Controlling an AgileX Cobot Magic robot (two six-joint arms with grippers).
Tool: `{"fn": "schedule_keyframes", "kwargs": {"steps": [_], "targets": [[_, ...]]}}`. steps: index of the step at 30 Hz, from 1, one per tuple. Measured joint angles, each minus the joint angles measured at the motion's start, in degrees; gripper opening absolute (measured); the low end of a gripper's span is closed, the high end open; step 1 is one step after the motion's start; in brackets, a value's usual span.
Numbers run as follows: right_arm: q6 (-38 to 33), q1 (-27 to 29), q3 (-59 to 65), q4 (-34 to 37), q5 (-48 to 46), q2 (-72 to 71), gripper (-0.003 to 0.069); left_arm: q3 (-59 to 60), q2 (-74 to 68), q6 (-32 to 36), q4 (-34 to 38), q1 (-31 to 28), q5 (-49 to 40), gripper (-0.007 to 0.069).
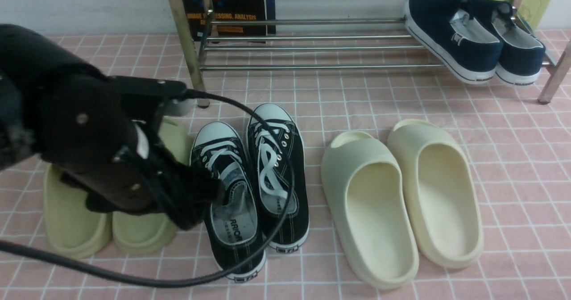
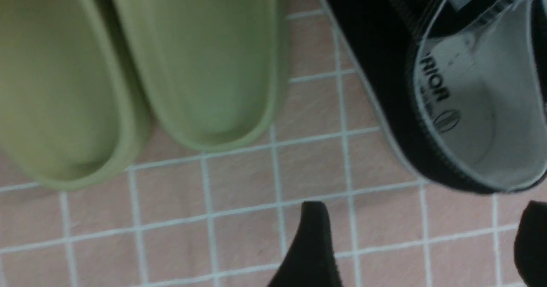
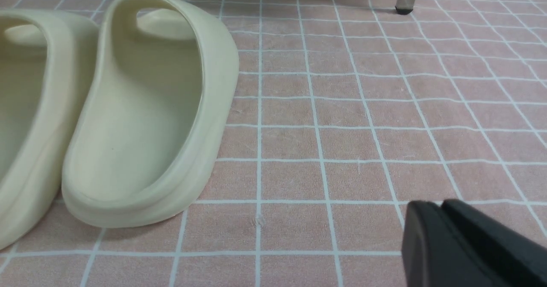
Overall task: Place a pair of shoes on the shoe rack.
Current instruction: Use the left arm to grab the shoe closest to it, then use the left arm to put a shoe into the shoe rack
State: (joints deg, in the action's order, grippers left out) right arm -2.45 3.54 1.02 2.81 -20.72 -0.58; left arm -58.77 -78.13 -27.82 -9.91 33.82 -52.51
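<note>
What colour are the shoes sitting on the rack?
The shoes are navy blue with white soles, best seen in the front view.

Home entryway with shoe rack (image 1: 312, 67)

Your left arm (image 1: 84, 143) fills the left of the front view: a fat, rounded casing, glossy black shading to dark brown. Small silver screws (image 1: 81, 118) dot its side. A thick black cable (image 1: 178, 285) leaves the casing's top, loops wide to the right and runs off the lower left edge. At the bottom edge of the left wrist view, your left fingers (image 2: 314, 248) are matte black with tapering tips. Lower right in the right wrist view, your right fingers (image 3: 448, 244) are matte black, square-edged blocks.
</note>
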Motion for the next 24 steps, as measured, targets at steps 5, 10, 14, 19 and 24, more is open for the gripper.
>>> {"fn": "schedule_keyframes", "kwargs": {"steps": [5, 10, 14, 19, 24], "targets": [[0.0, 0.0, 0.0, -0.31, 0.0, 0.0, 0.0061, -0.18, -8.65, -4.71, -1.46, 0.92, 7.73, 0.0597], [0.0, 0.0, 0.0, -1.26, 0.0, 0.0, 0.0069, -0.18, -16.23, -6.69, -3.94, 0.92, 9.39, 0.0435], [0.0, 0.0, 0.0, -1.72, 0.0, 0.0, 0.0073, -0.18, -18.04, -7.04, -4.49, 0.92, 9.67, 0.0215], [0.0, 0.0, 0.0, -1.89, 0.0, 0.0, 0.0081, -2.35, -14.98, -7.08, -4.6, 0.87, 7.58, 0.002], [0.0, 0.0, 0.0, -1.89, 0.0, 0.0, 0.0087, -9.27, -9.33, -4.28, -4.43, 0.3, 3.39, 0.0015]]}}
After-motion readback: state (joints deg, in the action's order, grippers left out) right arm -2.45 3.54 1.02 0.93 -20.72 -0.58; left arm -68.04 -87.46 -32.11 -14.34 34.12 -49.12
